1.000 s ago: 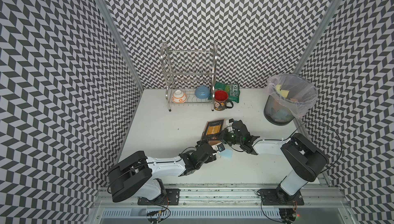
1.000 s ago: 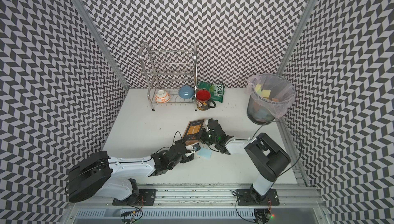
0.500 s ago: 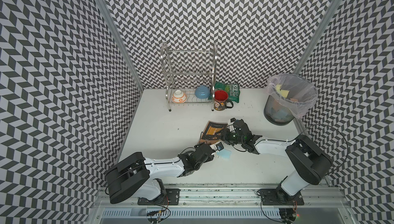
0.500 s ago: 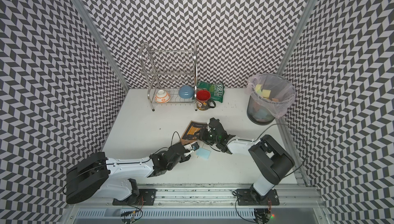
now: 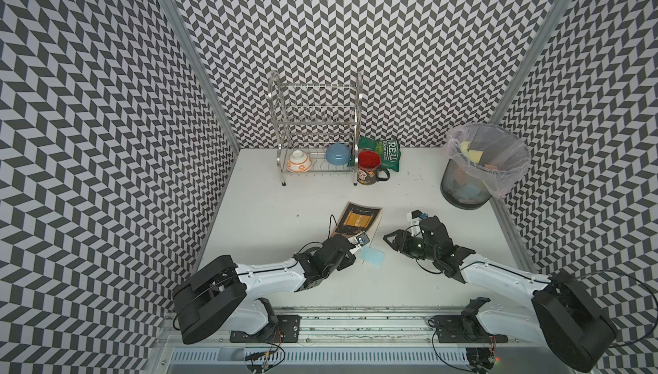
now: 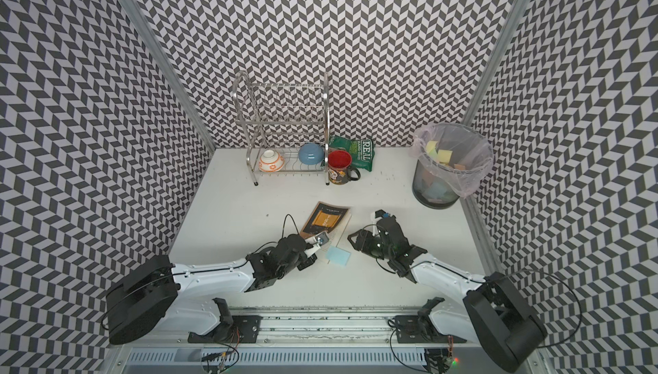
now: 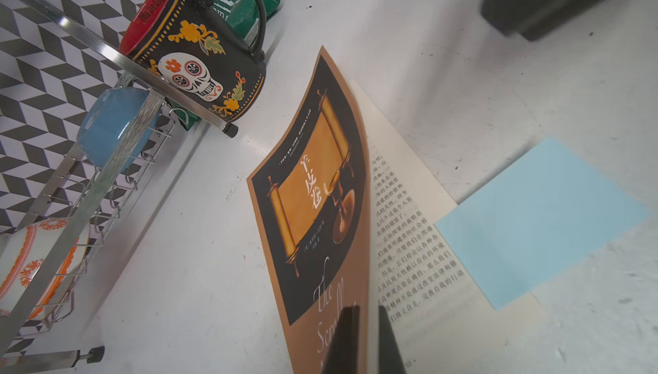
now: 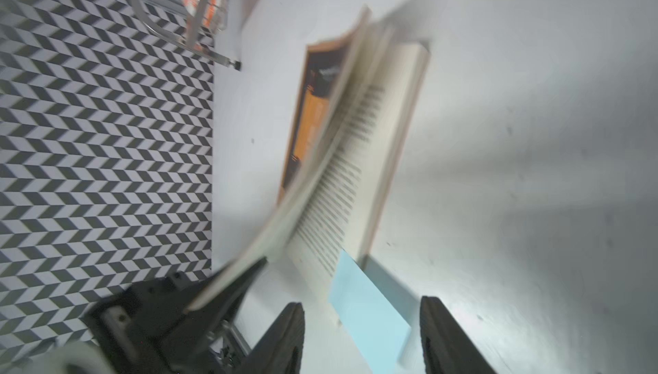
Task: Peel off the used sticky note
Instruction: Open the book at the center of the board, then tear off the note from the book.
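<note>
The note, a pale blue slip, lies at the near corner of the open book. One edge sits on the printed page and the rest hangs out over the bare worktop. Our left hand is clamped on the cover and the leaves under it, holding them lifted and bowed so the page shows. Our right hand has its fingers apart and empty. It is low over the worktop, just beside the note and pointing at it. In the right wrist view the note's free end lies between the two fingers and a little ahead of them. From that hand the note runs away towards the book, with its long side nearly along the line of reach. We judge the right hand the one to take it, since the left is busy and sits on the stuck side. We would pull away from the book. The raised cover overhangs the page close to the note's inner edge, so a deep reach could catch it. The bin stands well apart at the back, on the right arm's side, with nothing between. The rack and mug are clear of the work.
</note>
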Motion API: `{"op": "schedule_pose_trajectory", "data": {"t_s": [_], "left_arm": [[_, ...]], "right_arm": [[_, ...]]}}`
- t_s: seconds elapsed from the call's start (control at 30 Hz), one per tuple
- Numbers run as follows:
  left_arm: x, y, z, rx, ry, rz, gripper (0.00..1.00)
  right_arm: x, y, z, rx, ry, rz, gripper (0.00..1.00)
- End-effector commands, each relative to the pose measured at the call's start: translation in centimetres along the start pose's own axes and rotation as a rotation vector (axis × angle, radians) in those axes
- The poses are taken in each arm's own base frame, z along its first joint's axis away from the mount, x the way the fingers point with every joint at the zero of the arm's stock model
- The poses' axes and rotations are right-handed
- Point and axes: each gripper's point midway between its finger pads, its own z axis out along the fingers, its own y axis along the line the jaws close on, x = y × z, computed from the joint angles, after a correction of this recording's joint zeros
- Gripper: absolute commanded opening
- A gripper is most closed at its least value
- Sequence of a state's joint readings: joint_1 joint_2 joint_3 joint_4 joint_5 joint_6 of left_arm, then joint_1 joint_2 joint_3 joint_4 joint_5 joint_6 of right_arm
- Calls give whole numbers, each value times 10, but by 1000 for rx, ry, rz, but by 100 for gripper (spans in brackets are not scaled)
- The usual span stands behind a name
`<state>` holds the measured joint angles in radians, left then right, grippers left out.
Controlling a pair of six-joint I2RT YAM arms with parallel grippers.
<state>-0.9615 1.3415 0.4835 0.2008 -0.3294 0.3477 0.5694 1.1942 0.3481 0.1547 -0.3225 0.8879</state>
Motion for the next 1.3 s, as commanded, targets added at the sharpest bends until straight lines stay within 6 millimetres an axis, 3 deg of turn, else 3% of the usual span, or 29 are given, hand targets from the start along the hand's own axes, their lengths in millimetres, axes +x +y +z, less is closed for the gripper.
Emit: {"op": "schedule_pose_trajectory", "data": {"t_s": [0.0, 0.27, 0.57, 0.7, 0.8, 0.87, 1.27], "left_arm": [[-15, 3, -5, 34, -36, -51, 0], [-14, 1, -6, 51, -39, -59, 0], [-11, 2, -4, 52, -30, -63, 0], [-10, 2, -3, 55, -28, -66, 0], [-9, 2, -3, 54, -27, -67, 0], [-9, 3, -3, 52, -25, -67, 0], [-8, 3, -3, 56, -21, -70, 0]], "right_arm": [[10, 6, -3, -51, 10, -7, 55], [44, 2, 15, -42, 97, -14, 55], [61, 15, 33, -126, 155, 34, 48], [55, 20, 33, -141, 127, 40, 35], [48, 18, 30, -114, 88, 30, 17], [43, 16, 27, -81, 63, 16, 0], [-8, -15, -20, 69, -94, 0, 0]]}}
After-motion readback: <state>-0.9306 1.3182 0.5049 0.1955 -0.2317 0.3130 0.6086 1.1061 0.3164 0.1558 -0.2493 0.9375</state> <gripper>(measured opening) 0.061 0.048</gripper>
